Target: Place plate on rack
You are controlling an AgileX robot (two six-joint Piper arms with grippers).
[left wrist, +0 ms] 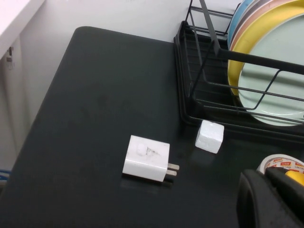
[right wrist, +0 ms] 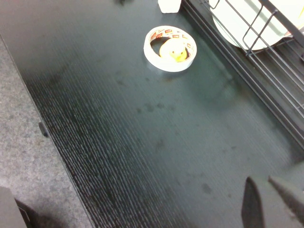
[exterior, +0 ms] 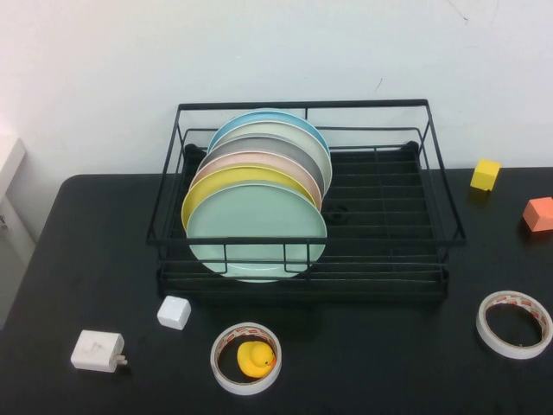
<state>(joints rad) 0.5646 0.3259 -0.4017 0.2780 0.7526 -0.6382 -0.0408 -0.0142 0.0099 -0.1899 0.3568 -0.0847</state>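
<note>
The plate [exterior: 257, 232] stands on edge in the rack [exterior: 304, 259], frontmost of a row, with a yellow plate [exterior: 226, 181] right behind it. Neither gripper touches it: the left gripper [left wrist: 278, 197], jaws shut and empty, hangs over the bench [left wrist: 95, 118] with the rack beyond it, a charger [left wrist: 146, 158] and white cube [left wrist: 209, 136] nearby and a tape roll [left wrist: 280, 164] just beside its jaws. The right gripper [right wrist: 273, 199], jaws also shut and empty, hovers over bare bench, well apart from the tape roll ringing a duck [right wrist: 173, 50], the rack's front edge off to one side.

Mint-green plate [exterior: 257, 232] upright, frontmost in black wire rack [exterior: 436, 186]
</note>
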